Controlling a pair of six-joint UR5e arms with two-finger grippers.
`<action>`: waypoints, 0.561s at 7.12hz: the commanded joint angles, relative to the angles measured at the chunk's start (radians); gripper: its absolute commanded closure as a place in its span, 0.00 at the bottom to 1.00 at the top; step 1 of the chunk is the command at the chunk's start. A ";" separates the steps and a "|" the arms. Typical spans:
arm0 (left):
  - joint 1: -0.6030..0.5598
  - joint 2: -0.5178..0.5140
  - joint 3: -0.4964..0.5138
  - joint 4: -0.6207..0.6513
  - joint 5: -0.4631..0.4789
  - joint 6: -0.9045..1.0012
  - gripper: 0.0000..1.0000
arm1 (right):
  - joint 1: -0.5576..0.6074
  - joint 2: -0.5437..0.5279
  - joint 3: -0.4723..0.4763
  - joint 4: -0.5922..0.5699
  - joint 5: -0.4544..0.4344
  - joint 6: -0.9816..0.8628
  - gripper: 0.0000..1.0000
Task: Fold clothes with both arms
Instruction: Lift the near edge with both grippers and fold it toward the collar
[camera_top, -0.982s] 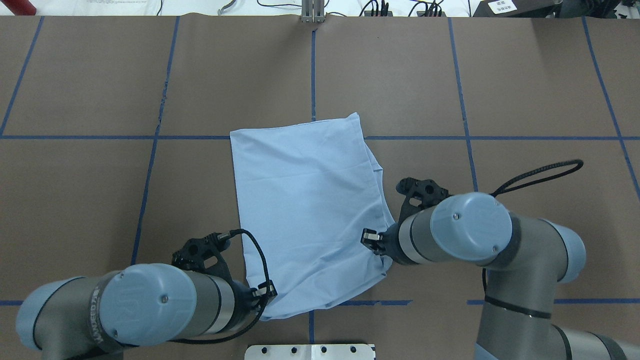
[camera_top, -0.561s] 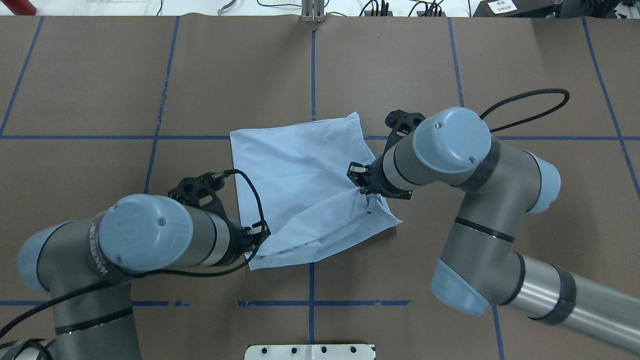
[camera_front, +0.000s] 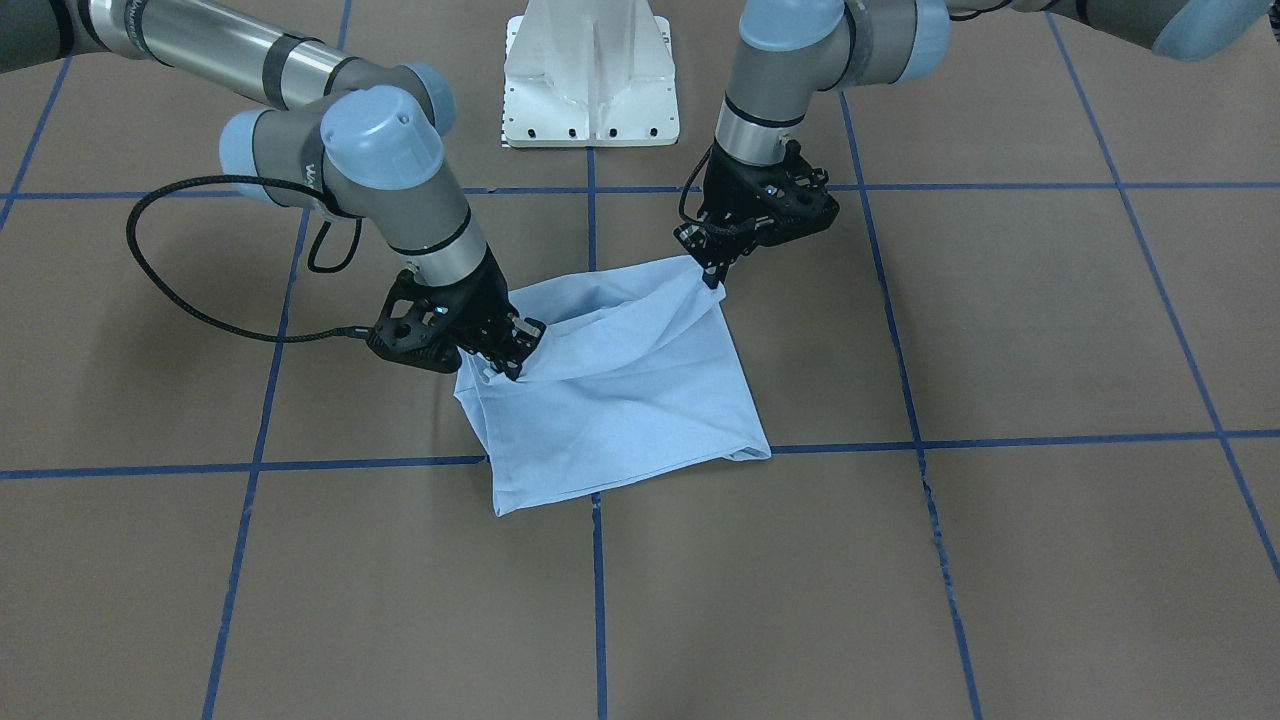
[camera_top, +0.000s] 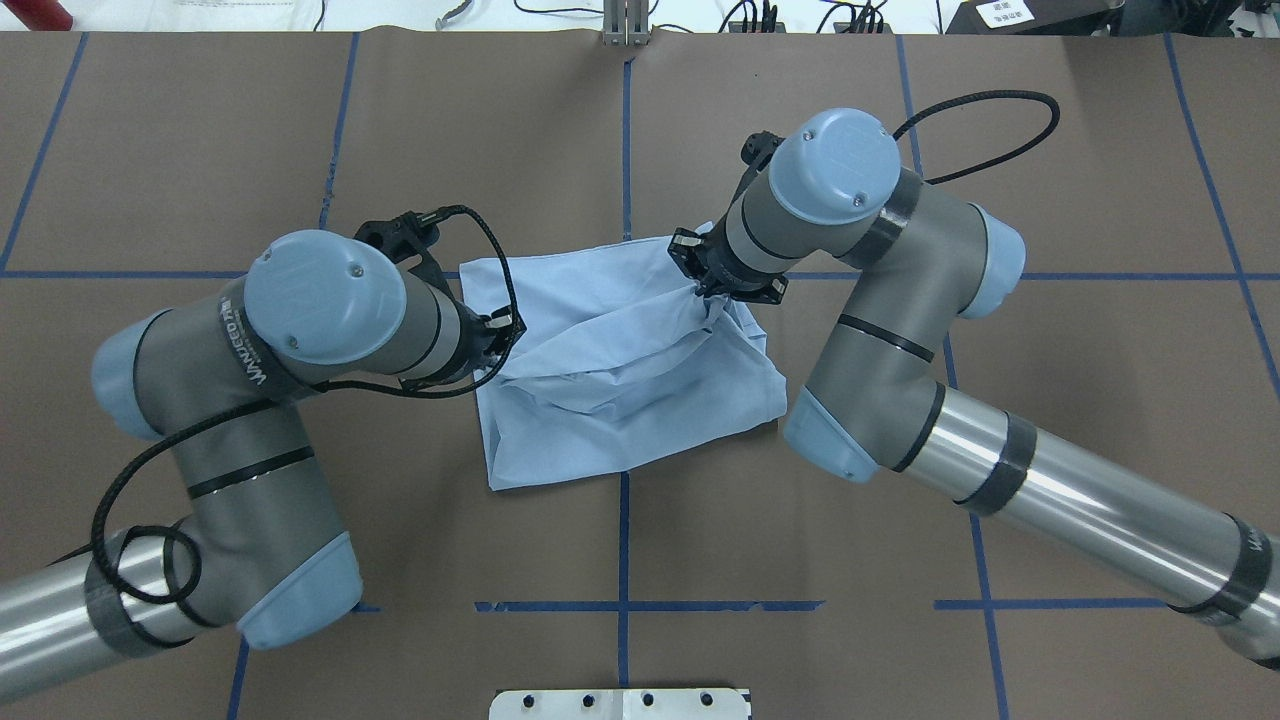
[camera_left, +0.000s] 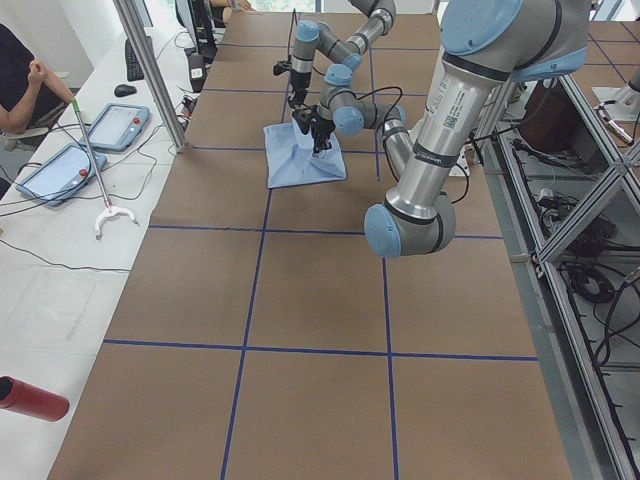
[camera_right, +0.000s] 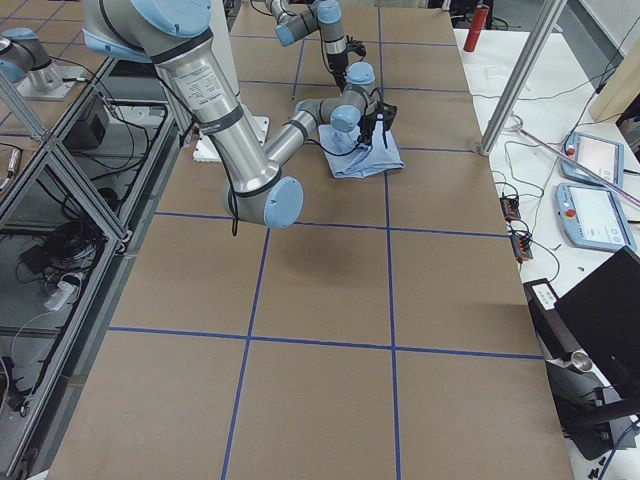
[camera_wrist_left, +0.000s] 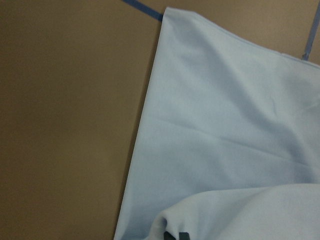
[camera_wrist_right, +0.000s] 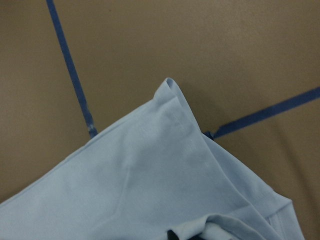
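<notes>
Now the fold is really under way! A second ago most of the T-shirt (camera_top: 640, 420) lay flat, with its near hem held up near the closest blue tape line (camera_top: 650, 606). Both arms have since swept away from the robot and carried that hem up and over. The left end effector (camera_top: 503, 338) is clenched on its corner of the cloth. The right end effector (camera_top: 703, 288) is pinching the other corner, and the fabric sags in loose folds between them. The shirt sits mid-counter (camera_top: 1000, 420). Its lower layer is flat on the surface and its upper layer is draped in the air. A fresh crease is forming along the near side. The right corner is still short of the far edge, while the left one trails a little. By my read this is the halving fold, well past halfway through. The corners have yet to be set down on the far edge, evenly, before either grip lets go.
</notes>
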 joint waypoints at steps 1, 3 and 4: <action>-0.106 -0.091 0.296 -0.192 0.004 0.037 0.54 | 0.052 0.141 -0.238 0.008 0.022 -0.046 0.79; -0.240 -0.115 0.457 -0.309 0.001 0.252 0.00 | 0.121 0.177 -0.329 0.008 0.022 -0.203 0.00; -0.243 -0.118 0.456 -0.310 0.000 0.270 0.00 | 0.140 0.178 -0.349 0.008 0.026 -0.231 0.00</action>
